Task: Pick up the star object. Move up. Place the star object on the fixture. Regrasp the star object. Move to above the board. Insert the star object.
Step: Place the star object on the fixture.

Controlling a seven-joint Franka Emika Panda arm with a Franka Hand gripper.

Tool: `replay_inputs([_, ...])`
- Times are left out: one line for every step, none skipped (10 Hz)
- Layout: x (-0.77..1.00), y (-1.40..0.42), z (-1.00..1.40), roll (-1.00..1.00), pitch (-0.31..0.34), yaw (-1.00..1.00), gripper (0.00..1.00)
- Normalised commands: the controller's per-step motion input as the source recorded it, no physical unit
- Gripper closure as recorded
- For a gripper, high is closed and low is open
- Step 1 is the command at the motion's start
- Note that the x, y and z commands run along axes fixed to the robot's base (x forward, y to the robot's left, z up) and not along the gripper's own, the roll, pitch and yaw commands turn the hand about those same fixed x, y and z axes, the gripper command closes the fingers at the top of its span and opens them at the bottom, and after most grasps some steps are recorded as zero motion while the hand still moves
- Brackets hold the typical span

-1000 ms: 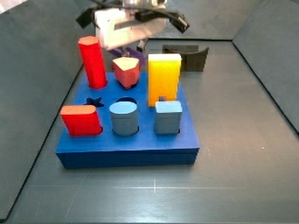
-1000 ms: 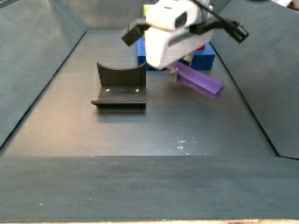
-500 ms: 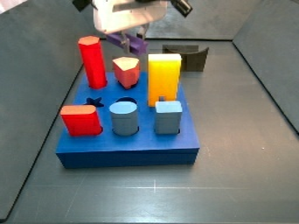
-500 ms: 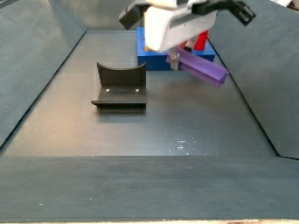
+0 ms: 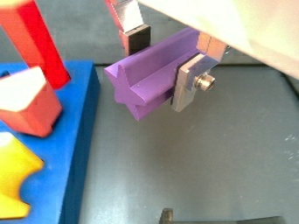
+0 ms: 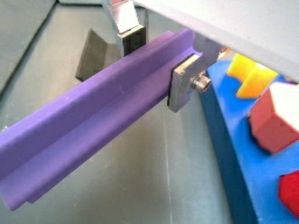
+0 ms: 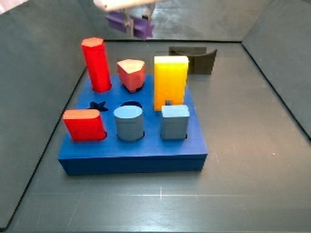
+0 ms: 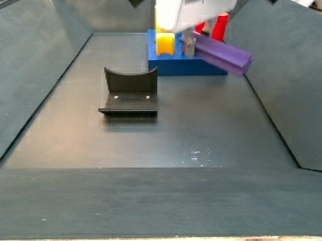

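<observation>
The star object [image 5: 142, 77] is a long purple peg, lying crosswise between the fingers of my gripper [image 5: 163, 61], which is shut on it near one end. In a wrist view most of the star object [image 6: 93, 140] juts out to one side of the gripper [image 6: 158, 61]. In both side views the gripper [image 7: 131, 13] [image 8: 195, 40] hangs high, partly cut off by the frame, holding the star object [image 7: 142, 25] [image 8: 224, 55] tilted in the air. The dark fixture [image 8: 130, 91] [image 7: 192, 59] stands on the floor below, beside the blue board [image 7: 134, 155] [image 8: 189, 64].
On the board stand a tall red peg [image 7: 95, 64], a pink-orange peg [image 7: 131, 75], a yellow block [image 7: 172, 82], a short red block [image 7: 83, 125] and two blue pegs [image 7: 129, 123] [image 7: 175, 121]. A star-shaped hole [image 7: 100, 107] is open. Dark walls enclose the floor.
The gripper has risen with the star object, from just above the floor beside the board to high above it; its body is now mostly out of the side views.
</observation>
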Motion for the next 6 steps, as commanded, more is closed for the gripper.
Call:
replay_inputs([-0.02,0.01,1.0,0.04,0.038,-0.01,1.0])
replay_inputs([-0.01,0.01,0.78,0.05,0.049,0.0,1.0])
replay_inputs([-0.01,0.01,0.69,0.05,0.053,0.0,1.0])
replay_inputs([0.0,0.01,0.51,0.06,0.069,0.0,1.0])
replay_inputs([0.01,0.01,0.37,0.06,0.076,0.0,1.0])
replay_inputs([0.01,0.01,0.19,0.06,0.086,0.0,1.0])
